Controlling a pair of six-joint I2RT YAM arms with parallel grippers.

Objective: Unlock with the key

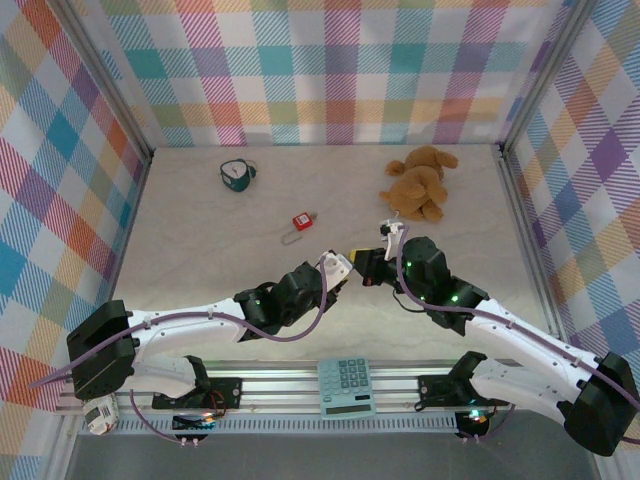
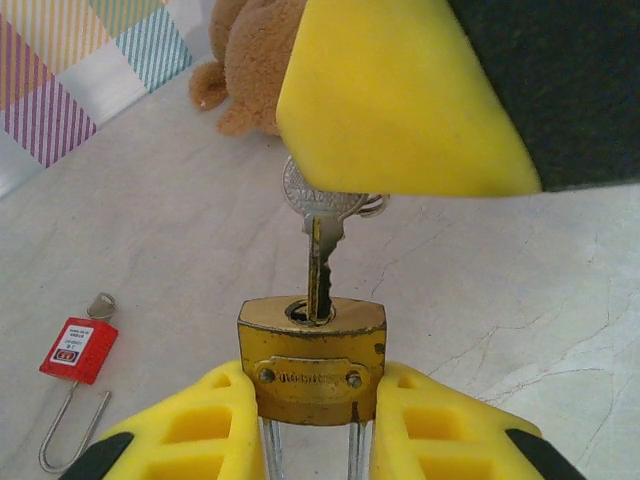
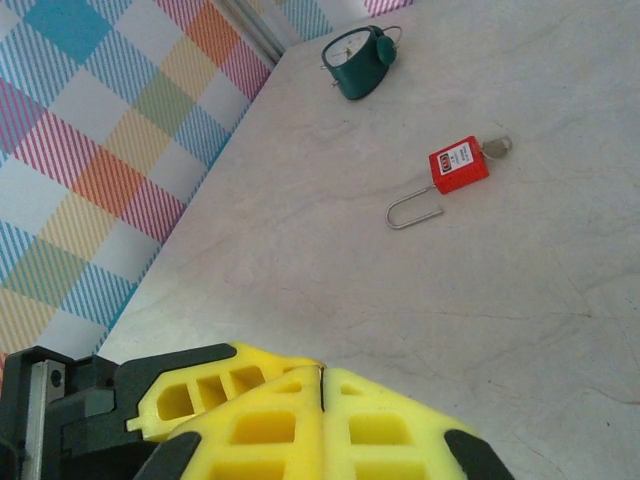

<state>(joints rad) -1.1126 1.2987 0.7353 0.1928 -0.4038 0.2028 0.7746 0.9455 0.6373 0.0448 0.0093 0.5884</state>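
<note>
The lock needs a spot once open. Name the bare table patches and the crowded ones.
Bare: left side, between green clock and left arm; back strip, between clock and teddy bear; right side, between bear and right arm. Crowded: the middle, where left gripper holds the brass padlock, right gripper the key, red padlock just beyond.

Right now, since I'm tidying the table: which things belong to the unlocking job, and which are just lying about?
In use: brass padlock, key.
Lying about: red padlock, clock, teddy, calculator.
</note>
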